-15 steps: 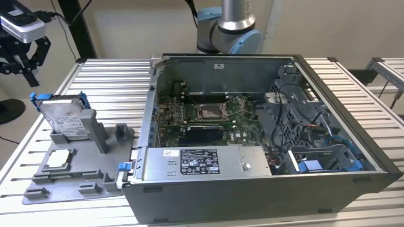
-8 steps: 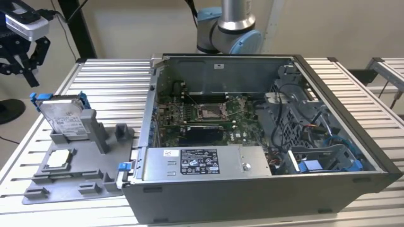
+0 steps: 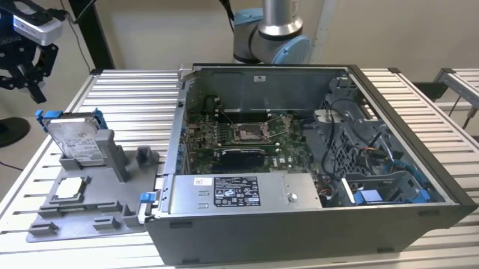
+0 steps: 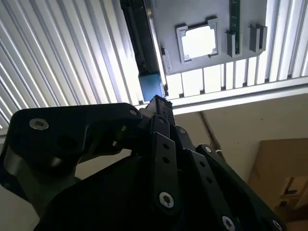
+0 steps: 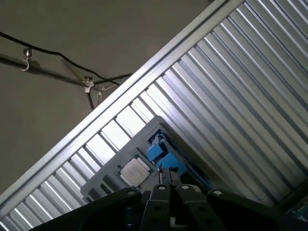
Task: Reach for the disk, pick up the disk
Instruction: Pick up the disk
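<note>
Exterior view: black pincer [image 3: 26, 84] hangs at the 10 o'clock corner, above the slatted metal bench [image 3: 127, 106], touching nothing that I can see. The flat silver metal disk [image 3: 75, 139], with white label and blue plastic bracket, stands on edge in the grey plastic stand [image 3: 90, 218]. It lies at about 5 o'clock from the pincer, near but apart. Its long axis looks near upright, leaning 11-to-5. I can't tell how wide the pincer is set. My read: reach not finished, no grasp yet.

The black end effector [image 5: 167, 185] is hanging close to the blue-edged disk [image 5: 157, 153], which is sitting beside a silver chip [image 5: 134, 170] on the grey stand [image 5: 103, 182].
</note>
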`<action>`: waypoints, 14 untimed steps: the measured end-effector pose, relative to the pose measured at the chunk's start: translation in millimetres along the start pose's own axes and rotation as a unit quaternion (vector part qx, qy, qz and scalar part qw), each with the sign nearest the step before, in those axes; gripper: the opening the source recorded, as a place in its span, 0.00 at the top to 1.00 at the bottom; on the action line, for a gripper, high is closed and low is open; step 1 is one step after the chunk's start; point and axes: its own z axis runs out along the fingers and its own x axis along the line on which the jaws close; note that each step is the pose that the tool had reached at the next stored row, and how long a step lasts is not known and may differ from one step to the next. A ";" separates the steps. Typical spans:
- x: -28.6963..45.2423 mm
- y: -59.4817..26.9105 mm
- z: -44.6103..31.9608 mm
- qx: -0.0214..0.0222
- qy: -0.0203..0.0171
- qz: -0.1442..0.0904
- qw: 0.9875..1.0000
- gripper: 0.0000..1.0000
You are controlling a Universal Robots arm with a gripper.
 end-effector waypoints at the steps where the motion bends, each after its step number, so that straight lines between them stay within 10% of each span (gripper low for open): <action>1: 0.0 0.0 0.0 0.000 0.000 -0.008 1.000 1.00; 7: 0.0 0.0 0.0 0.000 0.002 -0.055 0.998 1.00; 14: 0.0 0.0 0.0 0.000 0.004 -0.112 0.994 1.00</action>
